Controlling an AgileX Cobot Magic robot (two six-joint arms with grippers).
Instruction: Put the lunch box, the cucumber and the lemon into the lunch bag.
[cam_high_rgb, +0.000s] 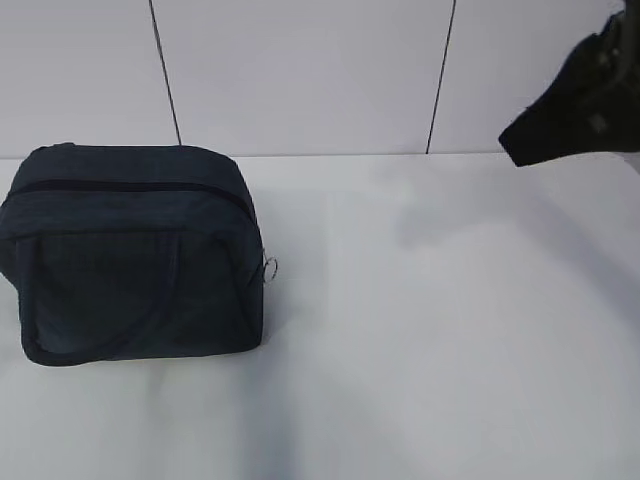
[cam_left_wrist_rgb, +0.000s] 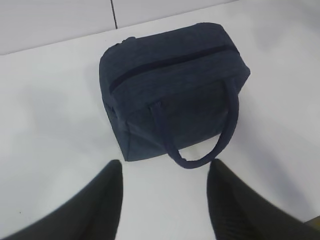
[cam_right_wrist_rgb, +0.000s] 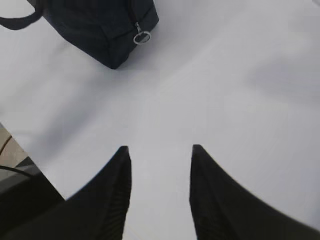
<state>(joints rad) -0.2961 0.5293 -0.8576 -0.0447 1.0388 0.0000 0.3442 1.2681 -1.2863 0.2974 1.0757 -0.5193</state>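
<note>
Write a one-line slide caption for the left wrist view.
Open left gripper hovers above the white table, facing the zipped-shut lunch bag with its loop handle hanging forward.

Both grippers are matte black. The left gripper has two broad, smooth fingers tapering to blunt tips. The right gripper shows fine ribbing along its inner pads. At two o'clock in the exterior view, a dark, angular arm segment appears.

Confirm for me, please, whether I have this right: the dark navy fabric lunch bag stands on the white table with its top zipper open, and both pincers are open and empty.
One detail is wrong: the top zipper of the dark navy fabric lunch bag is closed, as the left wrist view shows. The bag does stand on the white table, and the left pincer and right pincer are open and empty.
</note>
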